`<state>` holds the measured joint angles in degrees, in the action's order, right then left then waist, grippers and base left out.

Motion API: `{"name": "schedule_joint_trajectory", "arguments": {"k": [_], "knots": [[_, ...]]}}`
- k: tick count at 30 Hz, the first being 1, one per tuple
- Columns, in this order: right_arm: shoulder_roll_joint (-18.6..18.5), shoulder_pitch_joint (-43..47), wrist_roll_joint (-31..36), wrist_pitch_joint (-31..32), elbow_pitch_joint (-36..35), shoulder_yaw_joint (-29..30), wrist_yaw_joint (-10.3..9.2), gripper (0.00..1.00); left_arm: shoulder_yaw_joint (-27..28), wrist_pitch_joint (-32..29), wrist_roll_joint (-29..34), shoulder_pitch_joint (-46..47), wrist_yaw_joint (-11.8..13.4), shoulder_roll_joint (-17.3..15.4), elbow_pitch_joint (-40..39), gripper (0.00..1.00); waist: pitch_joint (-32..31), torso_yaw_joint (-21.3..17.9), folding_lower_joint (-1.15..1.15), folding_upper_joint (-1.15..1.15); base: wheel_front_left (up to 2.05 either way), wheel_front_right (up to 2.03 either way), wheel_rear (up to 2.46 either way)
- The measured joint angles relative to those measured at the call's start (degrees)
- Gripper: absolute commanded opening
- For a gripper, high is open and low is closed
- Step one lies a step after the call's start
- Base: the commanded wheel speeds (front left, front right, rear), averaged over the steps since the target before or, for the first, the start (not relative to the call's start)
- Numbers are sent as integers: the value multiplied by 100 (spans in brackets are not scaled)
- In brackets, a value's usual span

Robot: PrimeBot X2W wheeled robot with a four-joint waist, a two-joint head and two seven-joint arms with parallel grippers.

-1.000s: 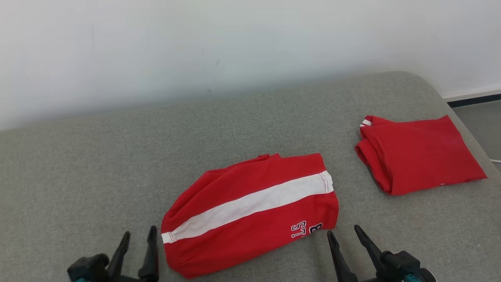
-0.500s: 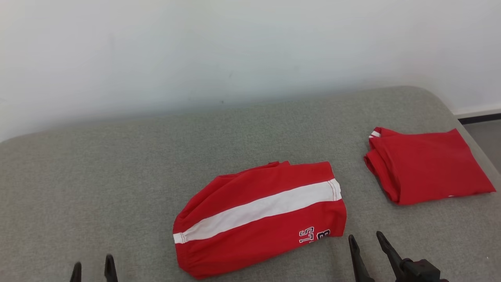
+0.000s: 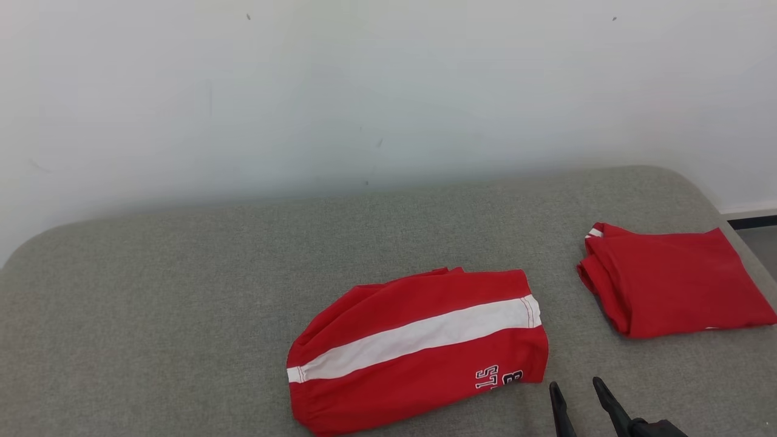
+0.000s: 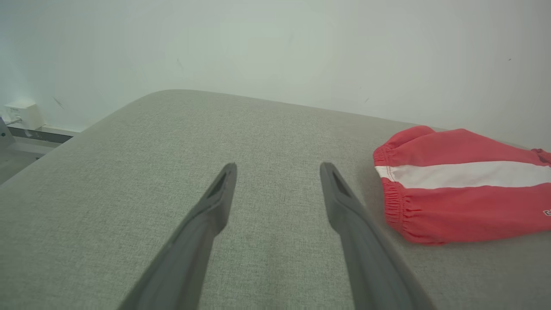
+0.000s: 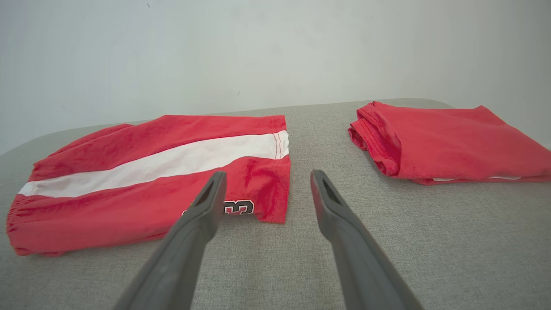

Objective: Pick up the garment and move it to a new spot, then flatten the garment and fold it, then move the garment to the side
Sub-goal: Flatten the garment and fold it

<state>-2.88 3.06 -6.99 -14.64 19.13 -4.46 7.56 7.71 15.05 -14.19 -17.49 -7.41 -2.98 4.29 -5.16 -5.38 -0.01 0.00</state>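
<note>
Right wrist view shows the released right end effector [image 5: 267, 173] just before the striped shorts [image 5: 150, 165]; I'd pinch all hem layers squarely.

My left gripper [image 4: 277, 168]: both fingers spread wide, nothing between them | my right gripper [image 3: 575, 385]: fingers likewise apart, empty, tips poking up at the head view's lower right

We face a plain white wall [image 3: 388, 91], faintly scuffed; a grey fabric-covered counter [image 3: 152, 291] with rounded corners stands before it; a dark baseboard [image 3: 756, 221] and grey floor [image 3: 763, 246] show at right.
</note>
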Motion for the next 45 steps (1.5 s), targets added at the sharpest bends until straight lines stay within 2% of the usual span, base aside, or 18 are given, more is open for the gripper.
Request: {"name": "schedule_joint_trajectory", "arguments": {"k": [26,30,33,35,41,45], "knots": [[0,-79,-71,0,3,-105,0,100,-312,0,8,11,-12,-1,107,100,68,-42,0,0,0,0,0],[1,-313,-63,130,-100,-124,0,100,-632,0,-129,235,-12,-92,430,100,121,-71,0,0,0,0,0],[-1,-630,-46,448,-99,-131,0,100,-993,-31,-389,591,-12,-269,815,100,193,-90,1,0,0,0,0],[-3,-871,-57,753,-32,-154,0,100,-1241,-236,-620,929,-13,-377,1034,100,257,-98,1,0,0,0,0],[-107,-1592,-130,1592,276,-118,0,100,-1436,-1299,-1092,1928,-13,-503,1575,100,477,-91,2,1,0,0,0],[-180,-1933,-174,1749,410,-237,0,100,-1683,-1793,-1381,2402,-13,-528,1642,100,640,-88,2,1,0,0,0]]}}
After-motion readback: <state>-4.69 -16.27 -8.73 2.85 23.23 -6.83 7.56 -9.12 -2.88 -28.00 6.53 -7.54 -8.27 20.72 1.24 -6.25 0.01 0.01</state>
